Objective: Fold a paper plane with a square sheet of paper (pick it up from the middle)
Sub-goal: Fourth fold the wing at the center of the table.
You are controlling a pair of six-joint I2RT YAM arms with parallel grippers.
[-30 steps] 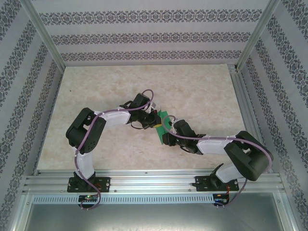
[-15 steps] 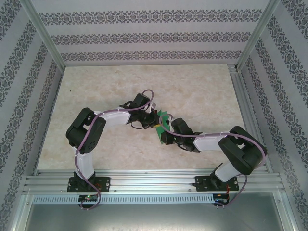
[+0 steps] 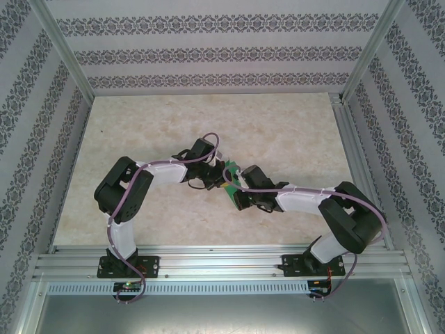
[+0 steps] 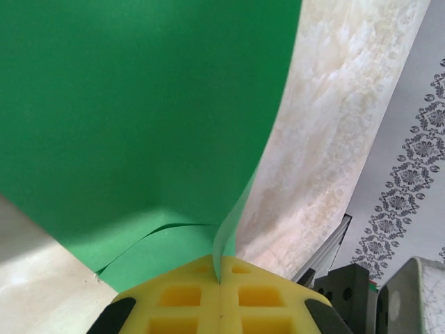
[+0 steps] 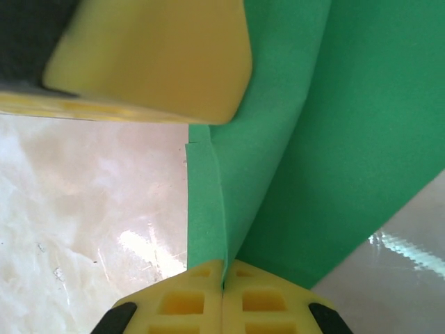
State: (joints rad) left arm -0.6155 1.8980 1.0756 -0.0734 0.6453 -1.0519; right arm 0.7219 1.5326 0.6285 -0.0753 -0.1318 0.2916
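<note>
1. Bright green square sheet of paper [image 3: 233, 175], curled and doubled over, at mid counter [image 3: 292, 132] between both arms.
2. Clamped on its edges: left gripper [image 4: 219, 278] and right gripper [image 5: 224, 282].
3. Right wrist view resolves overlapped layers with offset edges; top view gives a mere green patch.

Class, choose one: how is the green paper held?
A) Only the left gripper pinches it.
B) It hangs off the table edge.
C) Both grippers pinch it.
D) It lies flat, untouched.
C: the wrist views show the paper clamped in the shut left gripper and in the shut right gripper.
</note>
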